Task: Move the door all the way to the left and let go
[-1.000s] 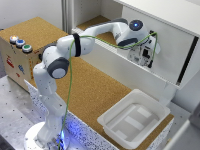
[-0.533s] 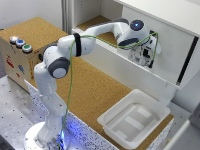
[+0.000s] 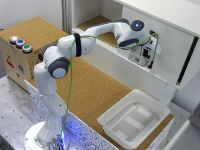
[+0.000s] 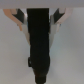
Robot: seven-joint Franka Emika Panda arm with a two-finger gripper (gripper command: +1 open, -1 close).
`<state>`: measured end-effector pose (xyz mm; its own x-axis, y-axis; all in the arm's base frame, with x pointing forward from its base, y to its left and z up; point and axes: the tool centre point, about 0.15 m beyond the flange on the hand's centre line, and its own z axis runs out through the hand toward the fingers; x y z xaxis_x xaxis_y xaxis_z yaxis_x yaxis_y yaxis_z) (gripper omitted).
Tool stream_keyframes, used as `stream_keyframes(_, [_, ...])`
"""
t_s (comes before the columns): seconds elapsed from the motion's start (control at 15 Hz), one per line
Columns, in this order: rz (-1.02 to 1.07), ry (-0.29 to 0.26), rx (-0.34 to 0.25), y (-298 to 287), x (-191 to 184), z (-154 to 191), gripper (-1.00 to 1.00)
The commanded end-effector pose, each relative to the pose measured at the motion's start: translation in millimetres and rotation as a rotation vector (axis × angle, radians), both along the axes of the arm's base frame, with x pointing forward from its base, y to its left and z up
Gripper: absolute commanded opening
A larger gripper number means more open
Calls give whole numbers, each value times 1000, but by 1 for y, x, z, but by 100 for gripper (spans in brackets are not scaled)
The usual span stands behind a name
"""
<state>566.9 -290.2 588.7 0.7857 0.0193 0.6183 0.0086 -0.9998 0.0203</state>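
One large flat white cabinet door (image 3: 165,47), standing at the shelf unit's front toward the exterior view's right, its small black handle (image 4: 39,47) between my two closing fingers (image 4: 21,21) so I can drag it left.

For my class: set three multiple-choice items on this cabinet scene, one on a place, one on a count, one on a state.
1. Where is the white tray?
A. on the cork counter's near end
B. inside the cabinet
C. on the button box

2. How many round buttons top the box?
A. one
B. three
C. five

3. What is the gripper doing?
A. hanging open over the tray
B. straddling the door's black handle
C. pressing a button

Answers: 1 A, it rests on cork. 2 B, three caps show. 3 B, fingers flank the handle on the door.
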Motion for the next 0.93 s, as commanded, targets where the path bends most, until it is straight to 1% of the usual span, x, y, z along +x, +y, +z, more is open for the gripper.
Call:
stream_keyframes(0.0, [11, 48, 57, 1, -7, 3, -100])
stream_keyframes(0.2, [6, 60, 47, 14, -11, 0, -100])
stream_keyframes(0.4, [-15, 70, 15, 30, -11, -3, -100])
stream_keyframes(0.6, [-6, 81, 23, 51, -10, -7, -100])
stream_keyframes(0.87, [1, 75, 30, 77, -10, -8, -100])
